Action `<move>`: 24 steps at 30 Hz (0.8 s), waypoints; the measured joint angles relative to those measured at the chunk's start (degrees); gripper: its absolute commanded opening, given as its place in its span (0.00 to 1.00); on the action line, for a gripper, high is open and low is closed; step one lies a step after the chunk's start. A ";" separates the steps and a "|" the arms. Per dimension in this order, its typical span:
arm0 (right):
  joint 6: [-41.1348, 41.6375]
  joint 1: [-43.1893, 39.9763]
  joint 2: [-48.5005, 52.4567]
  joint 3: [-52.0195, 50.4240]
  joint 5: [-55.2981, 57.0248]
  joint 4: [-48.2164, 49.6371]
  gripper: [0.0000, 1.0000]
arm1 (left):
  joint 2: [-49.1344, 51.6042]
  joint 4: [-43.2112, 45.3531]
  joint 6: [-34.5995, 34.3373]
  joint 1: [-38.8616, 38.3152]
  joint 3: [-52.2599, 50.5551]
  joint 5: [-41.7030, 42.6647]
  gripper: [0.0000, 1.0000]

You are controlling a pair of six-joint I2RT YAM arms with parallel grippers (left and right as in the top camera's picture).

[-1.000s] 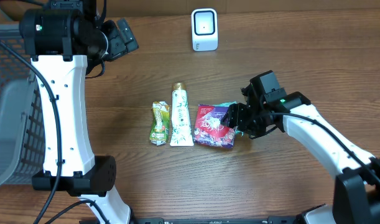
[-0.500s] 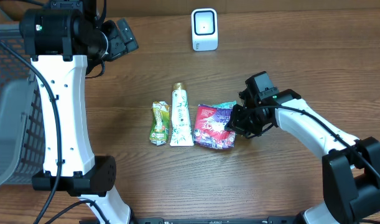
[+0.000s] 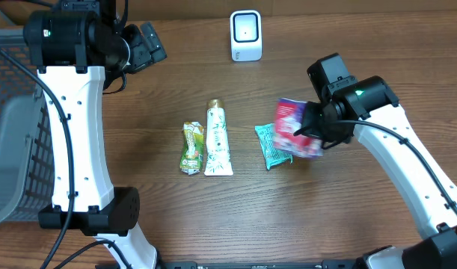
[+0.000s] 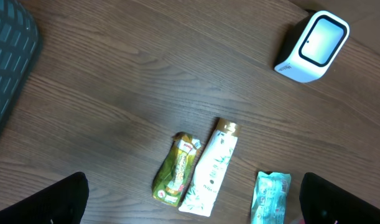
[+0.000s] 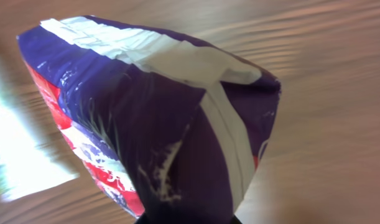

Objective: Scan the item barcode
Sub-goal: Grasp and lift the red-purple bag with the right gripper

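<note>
Above the table's (image 3: 348, 224) right side, the right gripper (image 3: 309, 133) is clenching a purple-and-red packet (image 3: 288, 119); the left gripper (image 3: 152, 43) is hanging wide open.

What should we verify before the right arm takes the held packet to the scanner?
1. Grip: right fingers shut on the purple packet: ok.
2. Packet off the table: ok.
3. Packet free of the teal pouch: cannot tell, since they overlap in the overhead view.
4. Barcode side facing the scanner: cannot tell. The right wrist view shows only the packet's seam, and no barcode is visible.
5. Path to the scanner: ok, only bare wood lies between.
6. Left fingers open and parked at the far left corner, out of the way: ok.
</note>
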 measured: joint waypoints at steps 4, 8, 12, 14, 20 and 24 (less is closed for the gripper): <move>0.02 -0.04 3.45 -0.02 16.74 -4.90 0.04 | 0.00 0.00 0.00 0.00 0.00 0.00 0.99; 0.02 -0.07 9.79 -0.02 27.89 -6.95 0.04 | 0.00 0.00 0.00 0.00 0.00 0.00 0.99; -0.02 0.02 15.02 -0.02 31.58 -6.67 0.04 | 0.00 0.00 0.00 0.00 0.00 0.00 1.00; -0.02 0.46 15.93 -0.04 31.43 -5.92 0.04 | 0.00 0.00 0.00 0.00 0.00 0.00 1.00; -0.11 4.85 16.04 -0.04 26.49 -0.20 0.22 | 0.00 0.00 0.00 0.00 0.00 0.00 1.00; -0.24 8.33 16.04 -0.02 21.46 2.80 0.47 | 0.00 0.00 0.00 0.00 0.00 0.00 1.00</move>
